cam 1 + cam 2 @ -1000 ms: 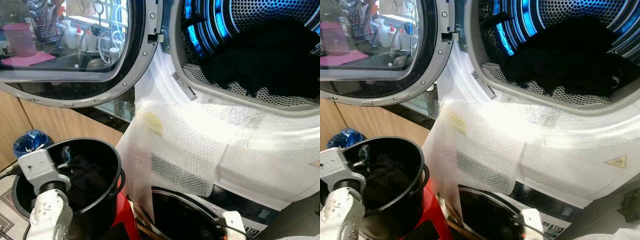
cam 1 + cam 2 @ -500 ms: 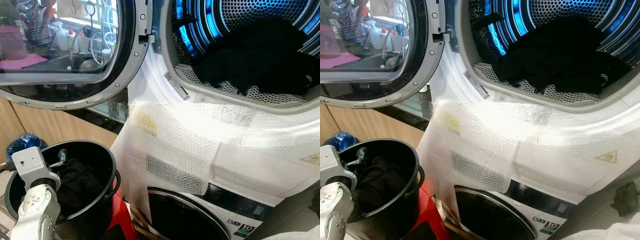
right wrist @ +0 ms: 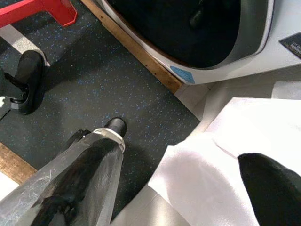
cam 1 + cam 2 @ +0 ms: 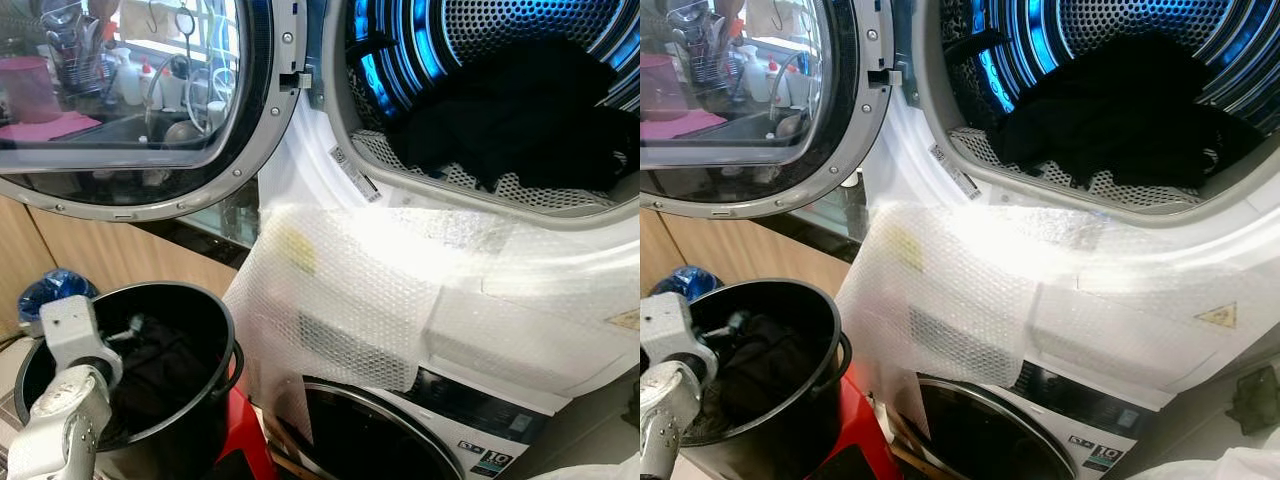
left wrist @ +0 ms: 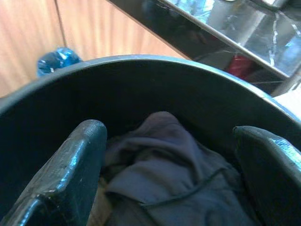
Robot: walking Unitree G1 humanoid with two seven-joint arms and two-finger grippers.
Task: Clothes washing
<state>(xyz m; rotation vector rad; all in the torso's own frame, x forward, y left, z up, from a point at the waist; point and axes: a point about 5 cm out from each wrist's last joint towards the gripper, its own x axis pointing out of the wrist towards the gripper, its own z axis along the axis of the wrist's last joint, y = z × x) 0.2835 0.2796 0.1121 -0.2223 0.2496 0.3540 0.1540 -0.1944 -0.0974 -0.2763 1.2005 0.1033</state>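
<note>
Since the earlier frames the left arm's white wrist has drawn lower at the near rim of the black bucket (image 4: pixel 190 300), and the head view has drifted a little. Down in that bucket the left pincer (image 5: pixel 169 155) hangs with its fingers (image 5: pixel 70 174) spread wide, one on either side of a crumpled dark garment (image 5: pixel 169 183) lying in the bottom; they close on nothing. The bucket stands on a red stool (image 4: pixel 245 440) before the stacked machines. Above it the round door (image 4: pixel 150 100) stands swung open to the left, and a heap of dark clothes (image 4: pixel 520 110) rests in the blue-lit drum (image 4: pixel 420 40). Bubble wrap (image 4: pixel 350 300) covers the white front below the opening. The right pincer (image 3: pixel 188 188) hangs low over the dark speckled floor (image 3: pixel 94 89) and a white sheet (image 3: pixel 225 155), fingers apart and empty.
</note>
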